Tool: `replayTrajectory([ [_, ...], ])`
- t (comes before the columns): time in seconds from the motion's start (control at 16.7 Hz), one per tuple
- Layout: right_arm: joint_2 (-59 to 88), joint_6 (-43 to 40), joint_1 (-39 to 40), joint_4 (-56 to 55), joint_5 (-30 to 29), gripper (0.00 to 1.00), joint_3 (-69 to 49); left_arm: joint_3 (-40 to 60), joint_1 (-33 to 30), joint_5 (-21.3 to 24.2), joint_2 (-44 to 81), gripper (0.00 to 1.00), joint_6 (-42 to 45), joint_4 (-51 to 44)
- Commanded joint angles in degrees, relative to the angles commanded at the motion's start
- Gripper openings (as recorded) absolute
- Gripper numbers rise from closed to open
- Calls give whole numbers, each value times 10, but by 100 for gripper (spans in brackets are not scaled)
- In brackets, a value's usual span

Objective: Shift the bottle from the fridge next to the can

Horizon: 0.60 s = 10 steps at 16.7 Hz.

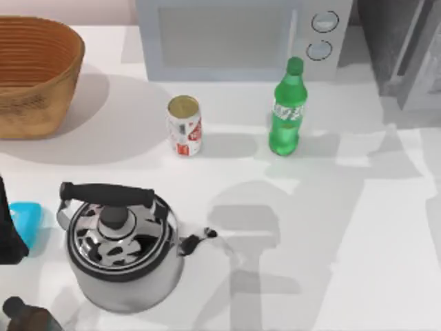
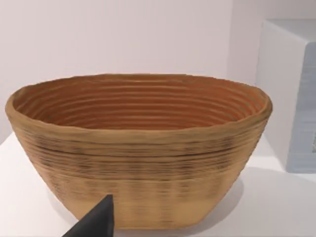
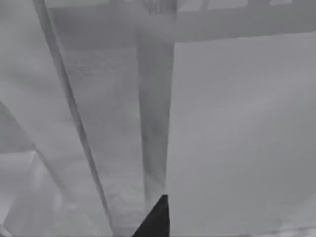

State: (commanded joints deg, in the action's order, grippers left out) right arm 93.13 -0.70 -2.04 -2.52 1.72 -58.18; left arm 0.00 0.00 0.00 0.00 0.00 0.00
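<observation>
The green bottle (image 1: 287, 110) stands upright on the white table, in front of the microwave's knobs. The white can (image 1: 184, 125) with red markings stands upright to its left, a clear gap between them. At the table's back right corner is the dark grey fridge (image 1: 406, 48). My left arm (image 1: 8, 231) is parked at the left edge, and my left gripper (image 2: 96, 219) faces the wicker basket. My right gripper (image 3: 155, 217) looks closely at grey panels and a pale upright bar. Neither gripper touches the bottle or the can.
A wicker basket (image 1: 34, 72) sits at the back left, with a light grey microwave (image 1: 227, 34) at the back middle. A steel kettle (image 1: 120, 248) with a black handle stands front left. A blue object (image 1: 27, 221) and a dark brown bottle (image 1: 27, 316) lie by the left edge.
</observation>
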Motion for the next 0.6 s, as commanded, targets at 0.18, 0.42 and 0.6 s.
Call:
replayTrajectory([
  [0.18,-4,10,10,-5,-11,100,10,0,0,0,0,100,0,0],
  [0.42,8,7,1,-1,-13,100,4,0,0,0,0,100,0,0],
  [0.6,57,6,2,10,-15,100,-53,0,0,0,0,100,0,0],
])
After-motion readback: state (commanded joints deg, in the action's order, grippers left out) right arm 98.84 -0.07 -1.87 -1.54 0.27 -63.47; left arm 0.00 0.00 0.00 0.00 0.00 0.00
